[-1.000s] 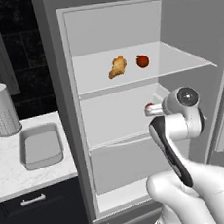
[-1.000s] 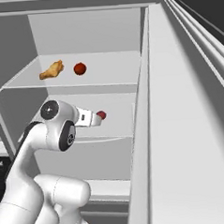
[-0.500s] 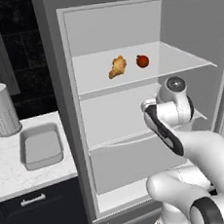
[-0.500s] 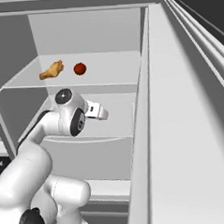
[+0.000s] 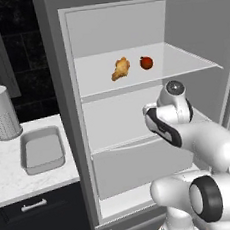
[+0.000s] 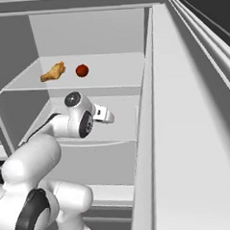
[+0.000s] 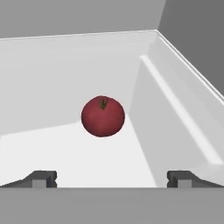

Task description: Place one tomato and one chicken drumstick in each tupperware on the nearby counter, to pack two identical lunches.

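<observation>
Here the open white refrigerator point(image 5: 136, 109), the largest body in the scene, faces the base, its pale shelves exposed so that the arm can reach inside. To its left runs the white marbled stone countertop point(image 5: 12, 173) over dark navy cabinets, the intended packing station. On it rests a shallow grey rectangular tupperware tray point(image 5: 42, 150) with rounded corners, empty and close to the refrigerator, presumably to keep the carry short; just behind it stands a ribbed paper-towel roll point(image 5: 1, 113), upright and apart from the tray. The white Franka arm point(image 5: 200, 143) is bent forward into the middle shelf compartment, its wrist level with that shelf. The two-finger gripper point(image 7: 112, 179) has its dark tips spread as wide as they go, with nothing between them, a posture suited to straddling a round object. On the upper shelf lie a golden-brown chicken drumstick point(image 5: 120, 68) and, just beside it to the right, a small red tomato point(image 5: 146, 62), apart from each other and untouched. In the hand view a second red tomato point(image 7: 103, 116), stem upward, sits on the middle shelf floor near the rear right corner, directly ahead of the open tips and roughly centred between them. Judged from this alignment, the current step is the approach to grasp it; the visible tray holds no food yet.
</observation>
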Tool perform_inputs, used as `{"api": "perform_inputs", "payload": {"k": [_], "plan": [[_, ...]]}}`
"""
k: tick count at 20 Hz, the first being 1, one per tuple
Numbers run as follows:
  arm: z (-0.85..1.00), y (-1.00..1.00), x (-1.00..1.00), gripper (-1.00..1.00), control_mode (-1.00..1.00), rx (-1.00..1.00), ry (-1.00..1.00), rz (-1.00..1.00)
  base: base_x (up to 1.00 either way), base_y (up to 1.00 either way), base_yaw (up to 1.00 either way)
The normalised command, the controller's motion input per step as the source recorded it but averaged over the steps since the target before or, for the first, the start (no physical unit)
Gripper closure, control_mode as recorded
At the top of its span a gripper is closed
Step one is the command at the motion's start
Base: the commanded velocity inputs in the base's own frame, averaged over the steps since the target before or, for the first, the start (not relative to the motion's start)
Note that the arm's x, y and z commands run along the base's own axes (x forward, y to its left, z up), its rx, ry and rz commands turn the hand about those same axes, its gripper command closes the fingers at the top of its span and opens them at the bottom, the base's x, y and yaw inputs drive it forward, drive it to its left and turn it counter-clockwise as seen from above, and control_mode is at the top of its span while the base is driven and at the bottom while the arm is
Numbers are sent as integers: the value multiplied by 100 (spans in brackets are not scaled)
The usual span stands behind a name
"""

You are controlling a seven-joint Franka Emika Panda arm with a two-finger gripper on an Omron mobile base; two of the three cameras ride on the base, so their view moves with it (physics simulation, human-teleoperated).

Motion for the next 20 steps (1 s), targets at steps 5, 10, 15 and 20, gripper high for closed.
{"api": "perform_inputs", "payload": {"k": [5,10,15,20], "plan": [[-9,-2,39,-100,-100,0,-1,0,0,0,0],[-1,0,43,-100,-100,0,-2,0,0,0,0],[-12,0,41,-100,-100,0,0,0,0,0,0],[-25,-11,40,-100,-100,0,0,0,0,0,0]]}}
